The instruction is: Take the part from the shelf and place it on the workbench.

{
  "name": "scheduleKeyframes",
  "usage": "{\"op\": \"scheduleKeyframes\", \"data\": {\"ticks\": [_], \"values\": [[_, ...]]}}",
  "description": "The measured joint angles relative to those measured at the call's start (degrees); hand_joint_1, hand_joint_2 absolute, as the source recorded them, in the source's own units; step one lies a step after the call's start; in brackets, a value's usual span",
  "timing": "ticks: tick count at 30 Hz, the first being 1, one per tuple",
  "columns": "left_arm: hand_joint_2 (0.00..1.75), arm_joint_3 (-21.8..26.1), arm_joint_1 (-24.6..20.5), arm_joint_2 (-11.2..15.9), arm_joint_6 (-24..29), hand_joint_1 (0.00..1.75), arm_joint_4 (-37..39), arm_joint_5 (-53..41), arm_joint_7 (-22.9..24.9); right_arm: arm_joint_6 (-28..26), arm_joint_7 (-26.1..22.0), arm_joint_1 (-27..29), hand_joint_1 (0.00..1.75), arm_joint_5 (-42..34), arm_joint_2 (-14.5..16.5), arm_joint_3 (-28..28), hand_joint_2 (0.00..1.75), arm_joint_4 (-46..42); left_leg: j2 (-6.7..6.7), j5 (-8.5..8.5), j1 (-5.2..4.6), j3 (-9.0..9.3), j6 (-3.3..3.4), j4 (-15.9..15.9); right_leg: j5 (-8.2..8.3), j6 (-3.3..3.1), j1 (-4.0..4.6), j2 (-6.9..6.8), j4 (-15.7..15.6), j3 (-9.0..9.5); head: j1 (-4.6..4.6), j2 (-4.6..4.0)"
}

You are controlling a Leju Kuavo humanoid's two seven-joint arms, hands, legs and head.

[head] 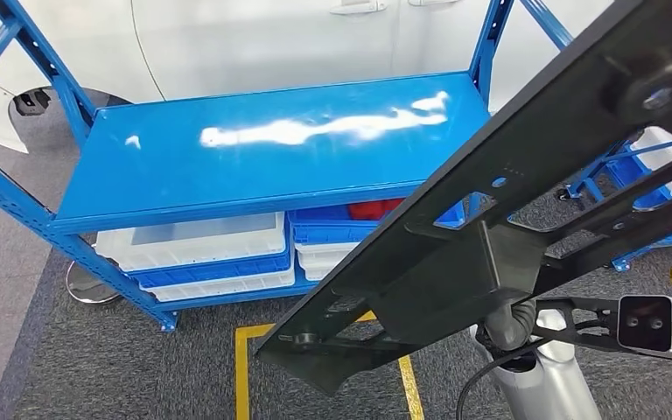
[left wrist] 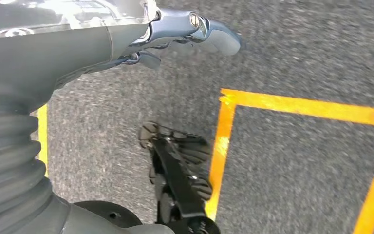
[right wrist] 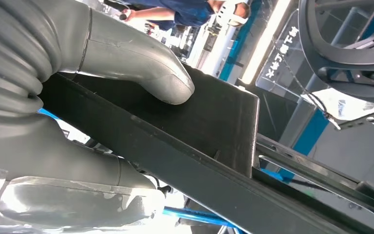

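A blue metal shelf (head: 262, 149) stood ahead of and to the left of the right hand (right wrist: 92, 73), its glossy top board bare and catching glare. On its lower level, nearer the hand, sat white and blue bins (head: 206, 254), one holding something red (head: 376, 208). Below the hand lay grey carpeted floor (head: 122, 367) marked with yellow tape lines (head: 243, 367)

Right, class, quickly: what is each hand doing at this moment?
Left hand: holds nothing, hanging over the floor, open.
Right hand: closed on the black part, thumb pressed on its block.
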Motion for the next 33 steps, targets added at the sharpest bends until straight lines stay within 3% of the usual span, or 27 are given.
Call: {"op": "scheduleKeyframes", "data": {"ticks": [1, 3, 4, 5, 7, 8, 9, 11, 12, 13, 14, 15, 16, 17, 19, 20, 22, 23, 25, 27, 28, 29, 30, 31, 33], "values": [[1.75, 0.01, -0.02, 0.17, 0.09, 0.00, -0.01, 0.14, 0.02, 0.13, -0.22, 0.06, 1.75, 0.13, 0.02, -0.11, 1.75, -0.04, -0.02, 1.07, -0.10, 3.28, 0.42, -3.80, 0.56, 0.07, 0.07, 0.00, 0.04, -0.57, -0.01, 0.01], [1.75, 0.00, -0.16, 0.63, 0.20, 0.00, -0.10, 0.36, 0.08, 0.47, -0.49, 0.21, 1.75, 0.39, 0.07, -0.45, 1.75, -0.23, -0.03, 0.59, -0.46, 9.66, 1.20, -12.68, 1.58, 0.46, 0.24, -0.01, 0.07, -1.22, 0.03, 0.01], [1.75, 0.00, -0.20, 0.86, 0.24, 0.00, -0.15, 0.43, 0.11, 0.61, -0.56, 0.34, 1.75, 0.53, 0.10, -0.61, 1.75, -0.33, -0.04, -0.08, -0.69, 11.42, 1.49, -15.53, 2.07, 0.79, 0.20, -0.08, 0.01, -1.30, 0.01, 0.01], [1.75, 0.00, -0.20, 1.07, 0.28, 0.00, -0.20, 0.46, 0.16, 0.72, -0.61, 0.55, 1.75, 0.69, 0.14, -0.73, 1.75, -0.42, -0.03, -0.40, -0.90, 12.07, 1.68, -16.99, 2.58, 1.16, 0.14, -0.14, -0.14, -1.33, -0.06, 0.01], [1.75, 0.01, -0.07, 1.33, 0.35, 0.00, -0.25, 0.52, 0.26, 0.82, -0.68, 1.17, 1.75, 1.05, 0.20, -0.84, 1.75, -0.49, 0.10, 0.75, -0.80, 11.50, 2.27, -17.61, 2.78, 1.89, -0.05, -0.15, -0.20, -1.55, -0.20, 0.01], [1.75, 0.01, -0.03, 1.40, 0.37, 0.00, -0.26, 0.53, 0.32, 0.84, -0.71, 1.49, 1.75, 1.17, 0.21, -0.86, 1.75, -0.53, 0.24, 1.51, -0.67, 10.99, 2.65, -17.83, 1.47, 2.17, -0.10, -0.09, 0.66, -1.99, -0.14, 0.00], [1.75, 0.01, -0.02, 1.42, 0.37, 0.00, -0.27, 0.55, 0.37, 0.85, -0.74, 1.75, 1.75, 1.26, 0.22, -0.90, 1.75, -0.56, 0.38, 2.30, -0.51, 10.34, 2.97, -18.03, -0.89, 2.43, -0.15, -0.03, 2.63, -2.74, -0.03, 0.00], [1.75, 0.01, -0.03, 1.42, 0.21, 0.00, -0.27, 0.59, 0.39, 0.91, -0.82, 2.16, 1.75, 1.40, 0.22, -0.98, 1.75, -0.60, 0.52, 3.62, -0.55, 8.57, 3.32, -17.93, -6.92, 2.90, -0.34, 0.02, 9.79, -4.74, 0.15, 0.01], [1.75, 0.02, -0.01, 1.42, 0.09, 0.00, -0.27, 0.61, 0.36, 0.94, -0.87, 2.37, 1.75, 1.61, 0.26, -1.02, 1.75, -0.60, 0.52, 4.23, -0.56, 7.62, 3.29, -17.80, -8.49, 3.12, -0.42, 0.02, 13.60, -5.50, 0.16, 0.01], [1.75, 0.02, 0.02, 1.41, -0.06, 0.00, -0.27, 0.63, 0.29, 1.02, -0.91, 2.57, 1.75, 1.87, 0.31, -1.05, 1.75, -0.60, 0.53, 4.80, -0.56, 6.63, 3.22, -17.62, -8.45, 3.28, -0.49, 0.02, 16.38, -5.73, 0.15, 0.00], [1.75, 0.03, 0.05, 1.39, -0.16, 0.00, -0.27, 0.63, 0.22, 1.12, -0.93, 2.72, 1.75, 2.13, 0.39, -1.08, 1.75, -0.60, 0.53, 5.29, -0.54, 5.68, 3.10, -17.39, -7.00, 3.36, -0.54, 0.01, 17.38, -5.15, 0.15, 0.00], [1.75, 0.05, 0.07, 1.36, -0.24, 0.00, -0.27, 0.65, 0.16, 1.30, -0.93, 2.81, 1.75, 2.28, 0.48, -1.13, 1.75, -0.61, 0.56, 5.75, -0.52, 4.77, 2.95, -17.09, -5.01, 3.37, -0.59, -0.01, 16.41, -3.65, 0.15, 0.00], [1.75, 0.09, 0.08, 1.30, -0.33, 0.00, -0.27, 0.69, 0.11, 1.54, -0.93, 2.85, 1.75, 2.20, 0.54, -1.21, 1.75, -0.66, 0.61, 6.11, -0.51, 4.01, 2.77, -16.69, -3.56, 3.29, -0.61, -0.17, 13.42, -1.08, 0.15, -0.01], [1.75, 0.13, 0.09, 1.24, -0.47, 0.00, -0.27, 0.74, 0.10, 1.83, -0.93, 2.84, 1.75, 1.88, 0.61, -1.31, 1.75, -0.76, 0.70, 6.35, -0.61, 3.42, 2.61, -16.19, -3.51, 3.13, -0.47, -0.73, 9.10, 2.11, 0.16, 0.00], [1.75, 0.22, 0.18, 1.12, -0.90, 0.00, -0.27, 0.84, 0.11, 2.42, -0.93, 2.81, 1.75, 0.87, 0.83, -1.60, 1.75, -0.98, 0.93, 6.69, -0.80, 2.82, 2.14, -15.32, -5.61, 2.23, -0.14, -1.77, 1.68, 7.03, 0.15, 0.00], [1.75, 0.26, 0.26, 1.09, -1.11, 0.00, -0.27, 0.88, 0.12, 2.66, -0.93, 2.80, 1.75, 0.43, 0.96, -1.77, 1.75, -1.05, 1.16, 6.90, -0.82, 2.72, 1.82, -15.15, -6.53, 1.71, 0.07, -1.99, -0.04, 7.96, 0.14, 0.01], [1.75, 0.31, 0.37, 1.07, -1.30, 0.00, -0.27, 0.92, 0.14, 2.89, -0.92, 2.84, 1.75, 0.01, 1.11, -2.13, 1.75, -1.07, 1.58, 7.14, -0.63, 2.59, 1.05, -15.04, -6.20, 0.62, 0.06, -1.43, -0.63, 7.77, 0.15, 0.00], [1.75, 0.32, 0.38, 1.06, -1.33, 0.00, -0.27, 0.93, 0.15, 2.90, -0.91, 2.83, 1.75, -0.04, 1.19, -2.24, 1.75, -1.08, 1.53, 6.37, -0.53, 2.22, 0.70, -14.24, -5.74, 0.15, 0.04, -1.06, -0.76, 7.49, 0.10, 0.00], [1.75, 0.36, 0.40, 1.05, -1.30, 0.00, -0.27, 0.98, 0.19, 2.89, -0.88, 2.85, 1.75, -0.09, 1.40, -2.33, 1.75, -1.08, 0.98, 2.58, -0.34, 0.18, 0.15, -9.20, -4.81, -0.50, -0.02, -0.32, -0.93, 6.76, 0.01, -0.01], [1.75, 0.52, 0.41, 1.04, -1.21, 0.00, -0.27, 1.26, 0.32, 2.76, -0.76, 2.90, 1.75, 0.01, 1.54, -2.40, 1.75, -1.13, 0.59, -1.58, -0.27, -2.65, -0.15, -1.38, -4.14, -0.69, 0.11, 0.59, -0.79, 5.83, -0.04, 0.00], [1.75, 0.71, 0.41, 1.04, -1.19, 0.00, -0.27, 1.46, 0.37, 2.56, -0.68, 2.95, 1.75, 0.24, 1.55, -2.51, 1.75, -1.26, 0.51, -2.35, -0.26, -3.29, -0.15, 1.09, -3.89, -0.68, 0.19, 1.09, -0.69, 5.44, -0.04, 0.00], [1.75, 0.92, 0.40, 1.05, -1.20, 0.00, -0.27, 1.63, 0.35, 2.26, -0.61, 3.03, 1.75, 0.57, 1.55, -2.67, 1.75, -1.47, 0.45, -1.95, -0.27, -2.86, -0.03, 1.34, -3.70, -0.64, 0.27, 1.62, -0.59, 5.14, -0.04, 0.00], [1.75, 1.11, 0.40, 1.07, -1.24, 0.00, -0.27, 1.73, 0.27, 1.95, -0.60, 3.11, 1.75, 0.93, 1.55, -2.87, 1.75, -1.75, 0.27, -0.56, -0.30, -1.25, 0.24, -0.83, -3.55, -0.59, 0.38, 2.18, -0.52, 4.96, -0.05, 0.00], [1.75, 1.24, 0.39, 1.12, -1.28, 0.00, -0.27, 1.77, 0.16, 1.73, -0.63, 3.19, 1.75, 1.21, 1.55, -3.08, 1.75, -2.07, -0.32, 1.32, -0.35, 1.22, 0.68, -4.82, -3.44, -0.53, 0.49, 2.74, -0.48, 4.89, -0.05, 0.00], [1.75, 1.34, 0.37, 1.43, -1.37, 0.00, -0.33, 1.78, 0.01, 1.58, -0.78, 3.28, 1.75, 1.50, 1.55, -3.46, 1.75, -2.60, -2.65, 3.33, -0.39, 5.82, 1.67, -12.70, -3.17, -0.25, 0.46, 3.70, -0.48, 4.67, 0.11, 0.00]]}}
